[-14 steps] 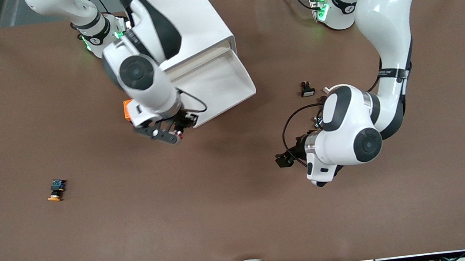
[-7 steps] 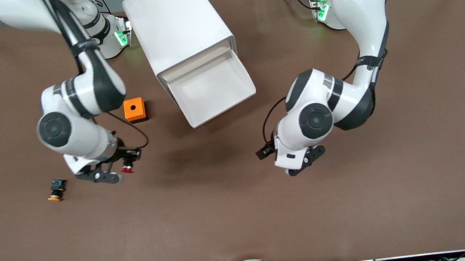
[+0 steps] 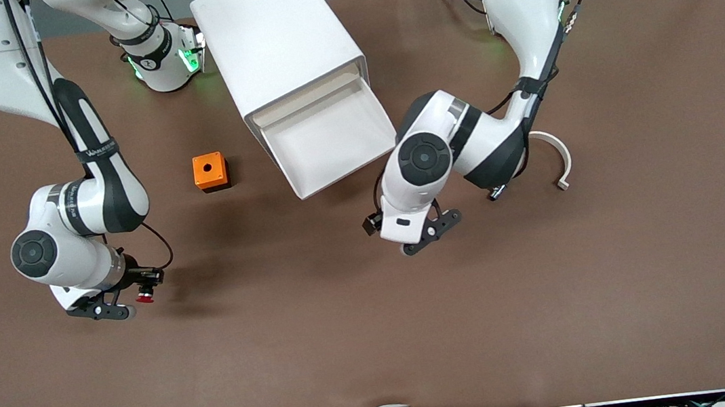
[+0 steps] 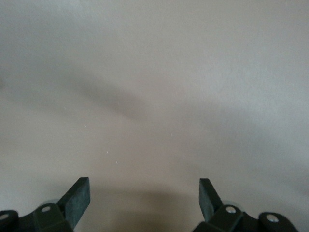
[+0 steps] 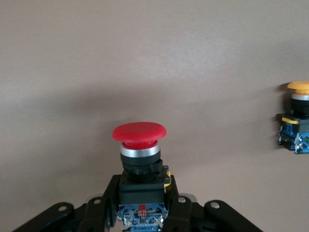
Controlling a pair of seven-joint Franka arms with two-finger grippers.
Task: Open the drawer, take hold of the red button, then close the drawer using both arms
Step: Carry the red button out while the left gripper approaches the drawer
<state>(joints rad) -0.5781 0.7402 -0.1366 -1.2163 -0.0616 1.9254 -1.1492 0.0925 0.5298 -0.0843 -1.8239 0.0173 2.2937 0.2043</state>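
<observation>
With the red button [image 5: 139, 145] clamped in my right end effector [image 3: 120, 303] near the worktop's right-arm edge, my spread left end effector [image 3: 424, 232] next had to close the open drawer [image 3: 328, 140], I judged.

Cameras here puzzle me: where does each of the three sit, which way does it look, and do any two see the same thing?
Front view: high across the table, facing both arms, the open drawer, the orange cube.
Left wrist view: on the left arm's wrist, looking past the open left gripper at bare table.
Right wrist view: on the right arm's wrist; the right gripper grips the red button, with an orange-capped button resting on the table.
Shared: front and right wrist views both show the red button.
</observation>
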